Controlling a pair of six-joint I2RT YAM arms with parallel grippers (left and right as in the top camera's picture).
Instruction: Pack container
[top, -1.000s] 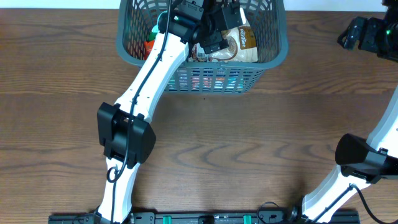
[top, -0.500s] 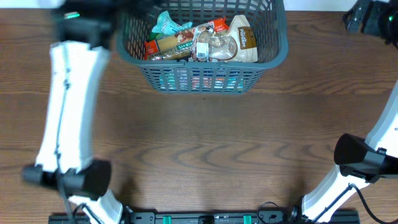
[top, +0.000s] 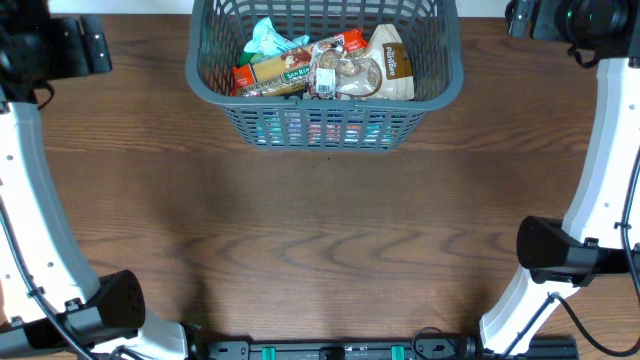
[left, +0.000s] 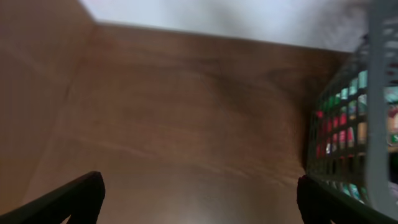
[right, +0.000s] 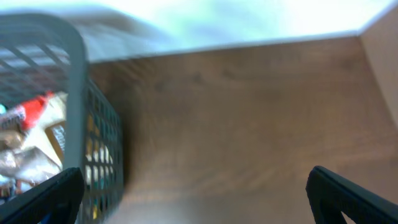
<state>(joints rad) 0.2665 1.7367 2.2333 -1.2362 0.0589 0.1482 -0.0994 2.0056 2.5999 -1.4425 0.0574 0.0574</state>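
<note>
Grey lattice container (top: 325, 130) holds mixed packets (top: 330, 70), on wooden table (top: 320, 230). My left pincer (left: 199, 202) and right pincer (right: 196, 199) stand apart, empty, flanking it.

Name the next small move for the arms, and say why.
Probably pull both arms back to rest: the left end effector and right end effector are open and empty beside the container, and all the groceries in view lie inside it.
</note>
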